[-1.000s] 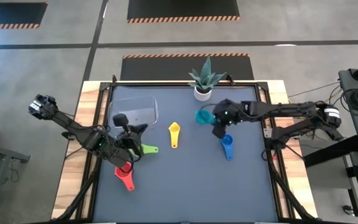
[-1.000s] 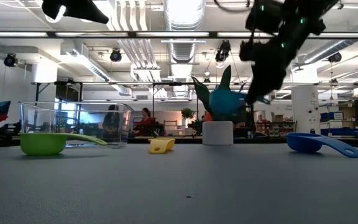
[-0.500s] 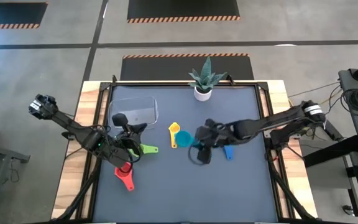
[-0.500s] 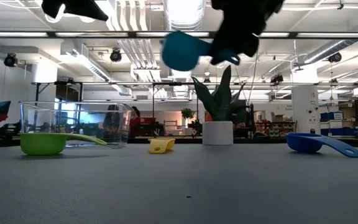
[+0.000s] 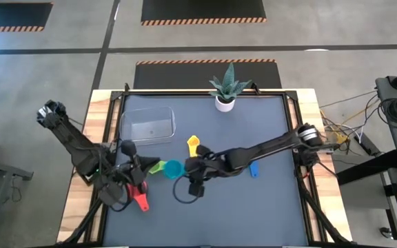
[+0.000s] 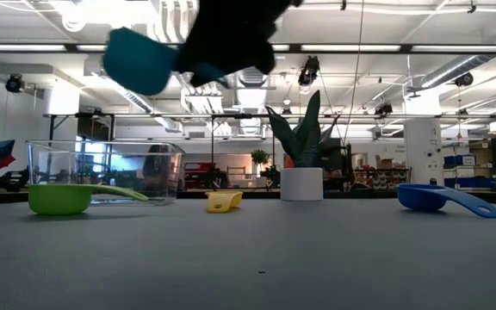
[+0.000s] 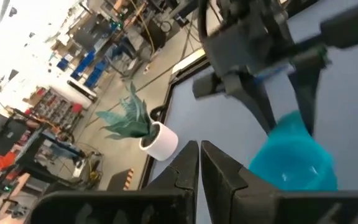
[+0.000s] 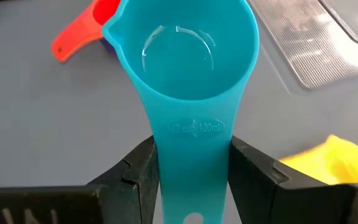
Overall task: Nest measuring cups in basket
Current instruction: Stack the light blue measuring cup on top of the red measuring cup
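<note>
One teal measuring cup (image 5: 173, 168), clamped by its handle in the right gripper (image 5: 193, 167), hangs above mid-table; left gripper (image 5: 131, 180) closed, empty.

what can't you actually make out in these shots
- Right gripper in the low view: only a dark blur beside the teal cup it holds.
- Green cup, high view: partly hidden by the left arm and the teal cup.
- Red cup, high view: its bowl is hidden under the left arm.
- Purple cup: only a bit shows, under the red cup in the right wrist view and at the left edge of the low view.
</note>
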